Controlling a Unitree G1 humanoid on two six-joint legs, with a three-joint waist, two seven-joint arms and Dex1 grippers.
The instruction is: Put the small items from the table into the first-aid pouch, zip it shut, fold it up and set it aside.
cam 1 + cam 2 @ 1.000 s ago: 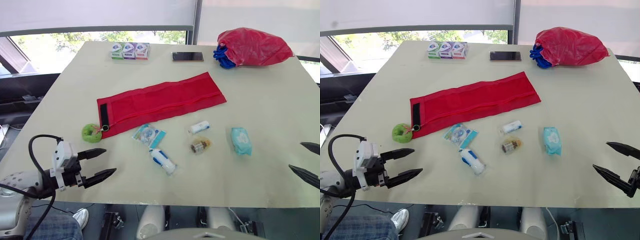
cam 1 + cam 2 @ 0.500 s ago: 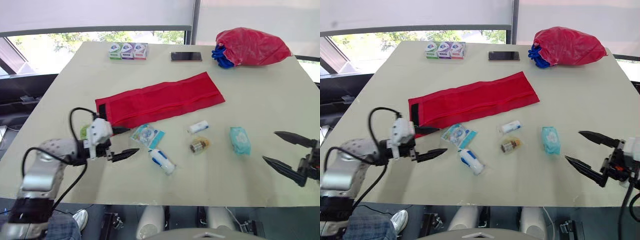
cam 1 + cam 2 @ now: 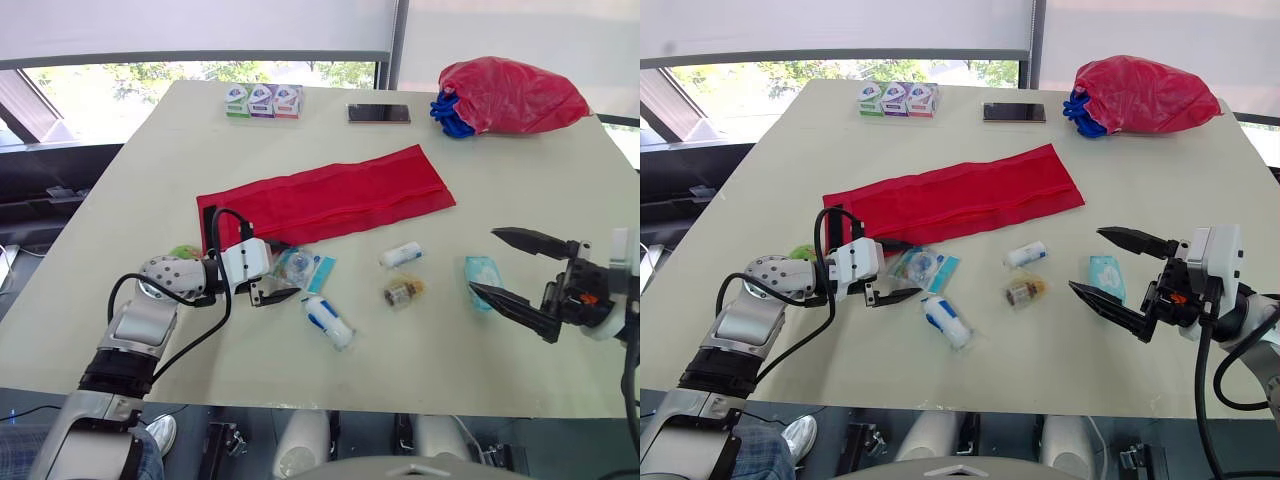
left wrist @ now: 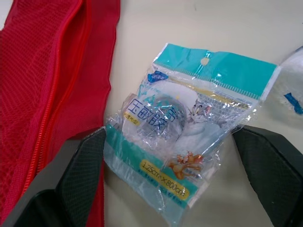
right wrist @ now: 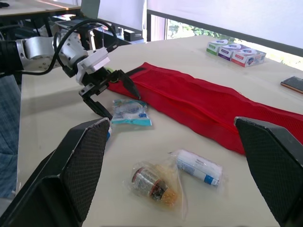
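The long red mesh first-aid pouch point(image 3: 325, 195) lies unfolded flat across the middle of the pale table point(image 3: 530, 180), with its zip running lengthwise. It looks limp and light, so expect it to bunch and slide unless you pin one end while feeding things in. The soft teal wipes pack point(image 3: 1106, 272) sits just beside your right gripper point(image 3: 1086, 259), whose fingers are spread wide. The pack should squash, so take it across its narrow width. Your left gripper point(image 3: 283, 270), also spread wide, straddles the clear crinkly packet with a teal header point(image 4: 184, 127), just beside the pouch's near edge. That film is probably slippery, so close on the thicker middle, not the flat header. The blue-and-white wrapped roll point(image 3: 327, 320), the small white roll point(image 3: 400, 254) and the small brown bottle in a clear bag point(image 3: 400, 291) lie between the grippers. All three look light, and the bottle may be fragile.
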